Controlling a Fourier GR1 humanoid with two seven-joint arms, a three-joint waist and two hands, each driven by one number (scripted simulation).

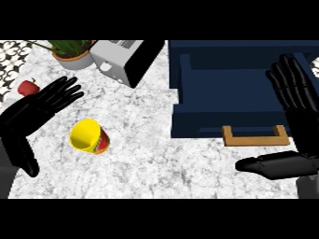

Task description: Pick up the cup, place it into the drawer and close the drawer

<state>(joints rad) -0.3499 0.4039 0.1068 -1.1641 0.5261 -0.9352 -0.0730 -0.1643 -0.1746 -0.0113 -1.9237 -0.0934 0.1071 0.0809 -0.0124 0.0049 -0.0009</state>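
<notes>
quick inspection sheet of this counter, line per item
surface: white and grey marble counter, patterned black-and-white tiles at the left edge
job's things: yellow cup standing upright, untouched; blue drawer pulled open, wooden handle at its front
clutter: red apple, potted plant, toaster along the back
hands: left hand open, beside the cup, not touching; right hand open, over the drawer's right side
cables: nothing seen
surroundings: patterned black-and-white tiles beyond the counter
</notes>
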